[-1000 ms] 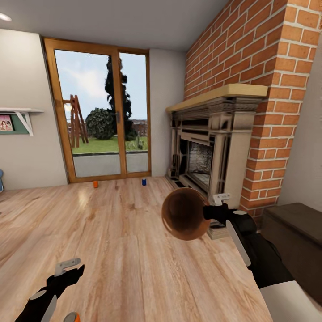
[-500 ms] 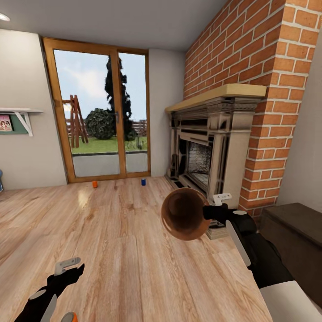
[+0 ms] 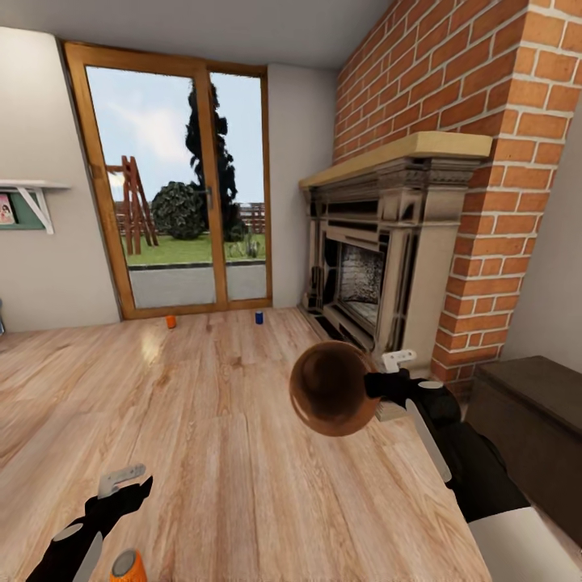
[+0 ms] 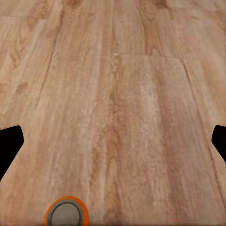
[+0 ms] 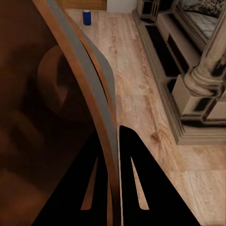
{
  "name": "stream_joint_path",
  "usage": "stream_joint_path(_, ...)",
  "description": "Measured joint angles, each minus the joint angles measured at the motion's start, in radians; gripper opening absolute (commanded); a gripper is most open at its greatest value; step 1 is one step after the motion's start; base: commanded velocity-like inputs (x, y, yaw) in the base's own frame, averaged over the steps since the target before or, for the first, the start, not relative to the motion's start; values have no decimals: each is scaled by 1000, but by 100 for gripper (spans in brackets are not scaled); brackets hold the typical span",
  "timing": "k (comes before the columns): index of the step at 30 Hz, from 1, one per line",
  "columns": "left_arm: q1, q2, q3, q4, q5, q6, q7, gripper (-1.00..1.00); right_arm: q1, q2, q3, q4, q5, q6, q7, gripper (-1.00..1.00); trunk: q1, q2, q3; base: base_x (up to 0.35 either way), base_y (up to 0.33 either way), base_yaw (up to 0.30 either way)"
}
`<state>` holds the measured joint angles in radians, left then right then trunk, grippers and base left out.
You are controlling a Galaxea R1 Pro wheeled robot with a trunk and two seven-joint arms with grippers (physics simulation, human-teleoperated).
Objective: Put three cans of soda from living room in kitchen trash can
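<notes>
L pincer (image 3: 128,482) open, nothing in it, hanging over wood floor (image 3: 242,453). Orange can (image 3: 128,566) upright on floor just below/near it. 2nd orange can (image 3: 170,322) and blue can (image 3: 259,318) far ahead of both pincers, by glass doors (image 3: 174,178). R pincer (image 3: 386,373) clamped on rim of trash can (image 3: 331,388), held on its side, opening facing camera. Fireplace (image 3: 380,267) beyond R pincer.

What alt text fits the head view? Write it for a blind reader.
The right gripper holds the trash can by its rim, tipped with its brown inside toward the camera. One orange can stands beside the open left gripper; an orange can and a blue can wait by the glass doors.
</notes>
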<state>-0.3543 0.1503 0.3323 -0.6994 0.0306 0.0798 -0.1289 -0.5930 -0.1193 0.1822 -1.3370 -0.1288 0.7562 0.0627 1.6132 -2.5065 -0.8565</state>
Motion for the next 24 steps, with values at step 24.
stream_joint_path(24,0,1,1,7,0,-1,-2,100,0,1,10,0,5,1,-4,-100,11,-6,-93,0,0,0)
